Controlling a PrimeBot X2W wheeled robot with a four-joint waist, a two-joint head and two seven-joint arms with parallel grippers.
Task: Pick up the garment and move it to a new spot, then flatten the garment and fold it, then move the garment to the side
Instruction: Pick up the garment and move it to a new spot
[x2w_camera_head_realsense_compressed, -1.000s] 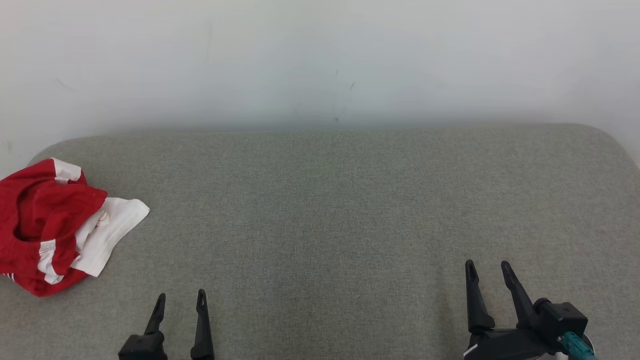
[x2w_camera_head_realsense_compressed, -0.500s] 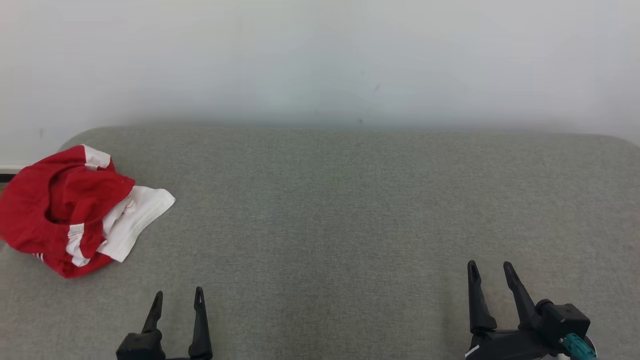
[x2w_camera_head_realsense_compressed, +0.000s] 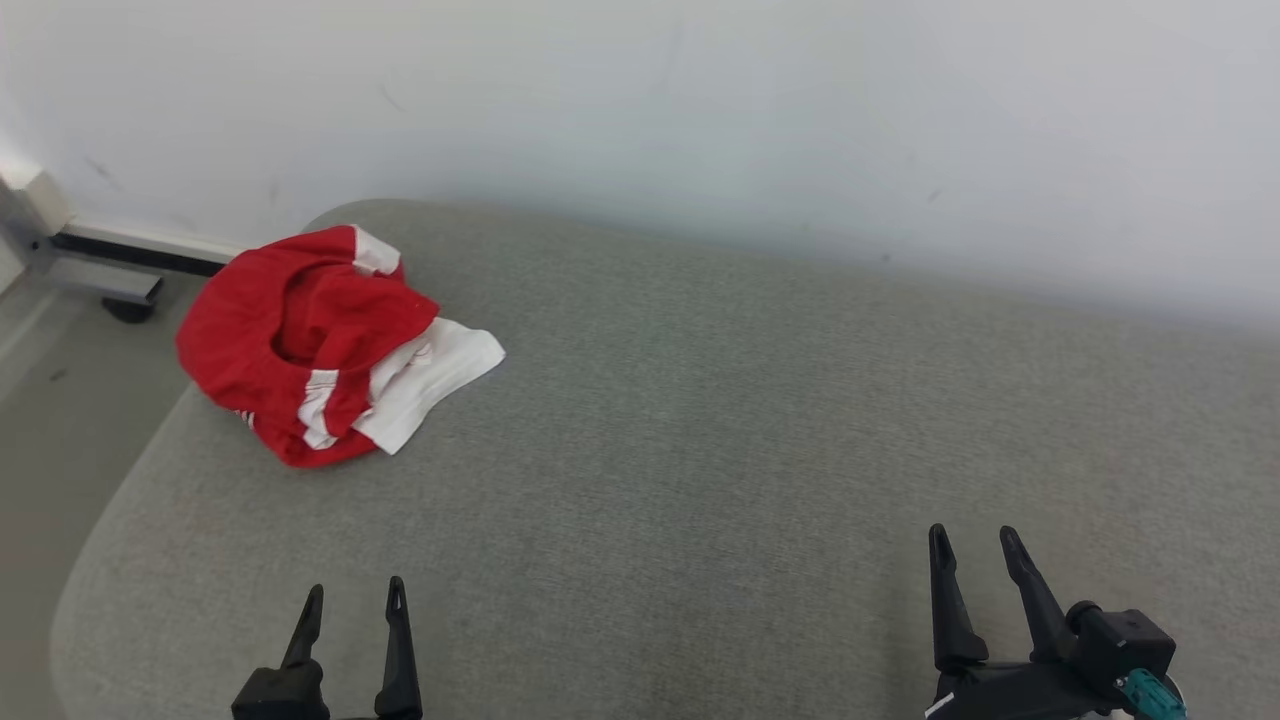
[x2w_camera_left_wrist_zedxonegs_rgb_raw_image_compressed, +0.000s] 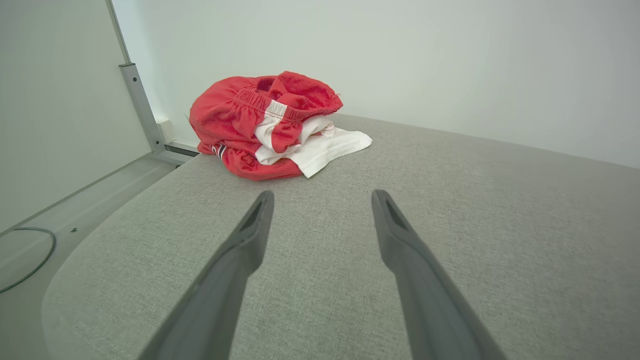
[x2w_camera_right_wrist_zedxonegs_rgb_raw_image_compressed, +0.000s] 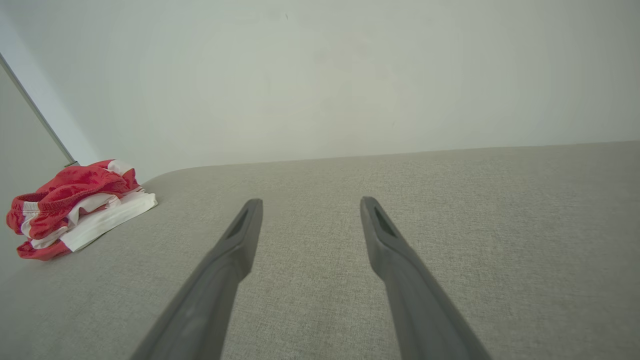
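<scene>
The garment (x2w_camera_head_realsense_compressed: 320, 340) is a crumpled red and white bundle lying near the far left corner of the grey padded surface (x2w_camera_head_realsense_compressed: 700, 420). It also lies ahead of the fingers in the left wrist view as the garment (x2w_camera_left_wrist_zedxonegs_rgb_raw_image_compressed: 272, 127), and at the far left in the right wrist view as the garment (x2w_camera_right_wrist_zedxonegs_rgb_raw_image_compressed: 75, 207). My left gripper (x2w_camera_head_realsense_compressed: 355, 600) hovers open at the lower left, well short of the garment and empty. My right gripper (x2w_camera_head_realsense_compressed: 975, 545) is open at the lower right, far from it, with nothing between its fingers.
A pale wall (x2w_camera_head_realsense_compressed: 700, 120) runs behind the surface. Off the left edge there is grey floor (x2w_camera_head_realsense_compressed: 50, 440) and a white metal frame (x2w_camera_head_realsense_compressed: 60, 235) with a dark foot. A dark cable (x2w_camera_left_wrist_zedxonegs_rgb_raw_image_compressed: 25, 260) lies on the floor.
The camera has turned to the left, so the garment now sits nearer the picture's middle and the floor has come into view. Both grippers have swung left with it, open.
</scene>
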